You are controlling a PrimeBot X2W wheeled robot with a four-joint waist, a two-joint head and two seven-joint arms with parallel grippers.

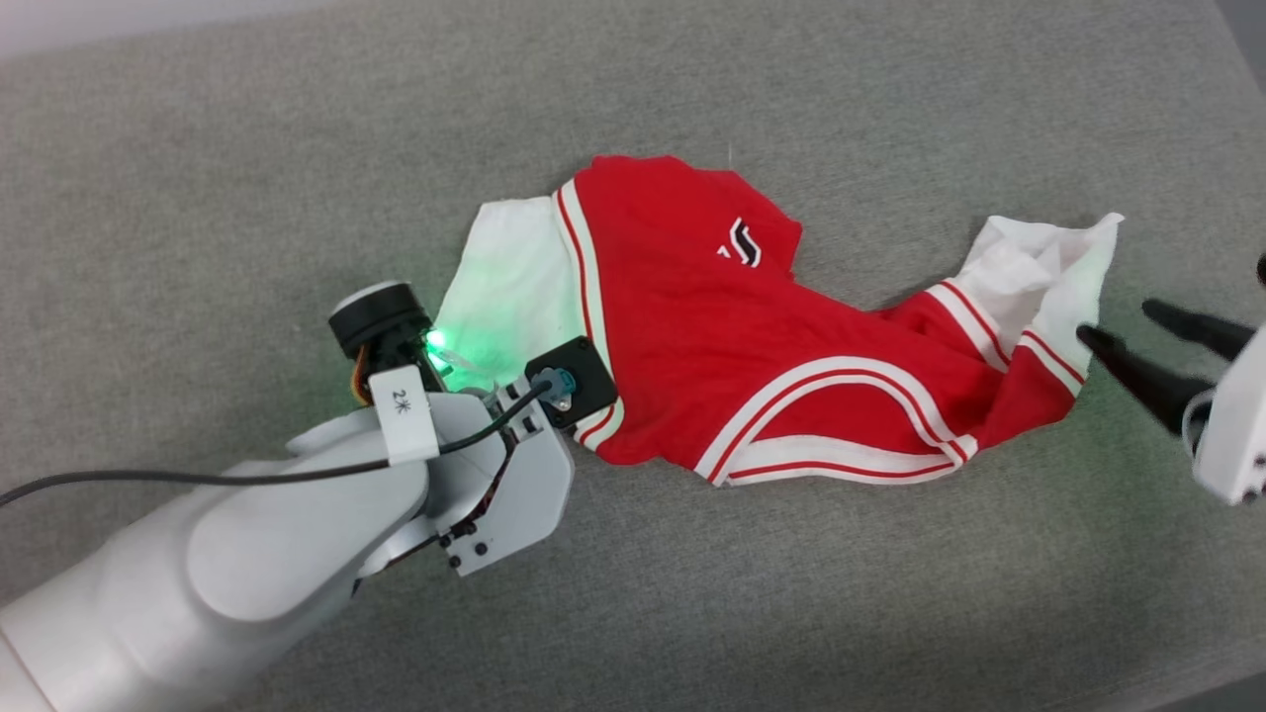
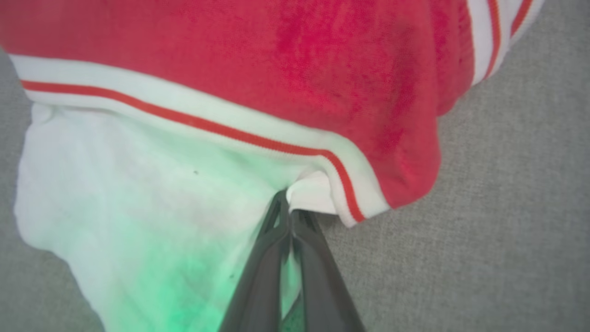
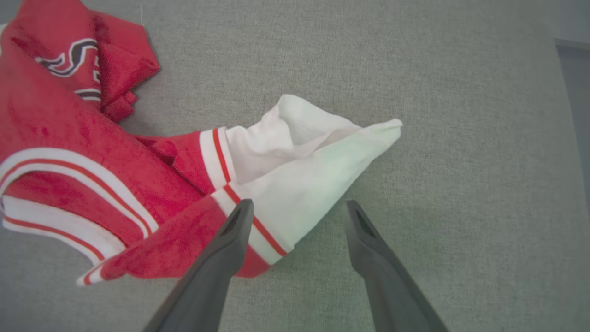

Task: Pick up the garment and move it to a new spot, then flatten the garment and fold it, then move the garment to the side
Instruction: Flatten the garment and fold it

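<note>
1. Garment position. The garment [image 1: 692,336] lies crumpled on the grey cloth-covered counter [image 1: 297,148], near the middle of the head view. The red body is bunched and folded over itself. A fragment of black, white-outlined lettering [image 1: 742,242] shows on the upper fold. One white sleeve [image 1: 509,287] lies at the robot's left end, and the other white sleeve [image 1: 1039,267] lies creased at the right end.

2. Left claw [image 2: 289,203]. The fingers are pressed together, pinching a small fold of white fabric at the edge of the sleeve, just beside the white-and-red striped trim [image 2: 341,184]. The fabric around the grip lies on the counter.

3. Right claw [image 3: 298,205]. The fingers stand wide apart with nothing between the tips but cloth lying below. One finger overlaps the red fabric and striped cuff, and the other is over bare counter beside the sleeve. The fingers are not in contact with the cloth.

4. Surroundings and obstructions.
- In the head view, the left wrist body and its black camera housing [image 1: 572,381] cover the left fingers and part of the garment's edge.
- A green light [image 1: 435,341] on the wrist tints the near sleeve.
- A dark cable [image 1: 148,478] runs along the left forearm.
</note>
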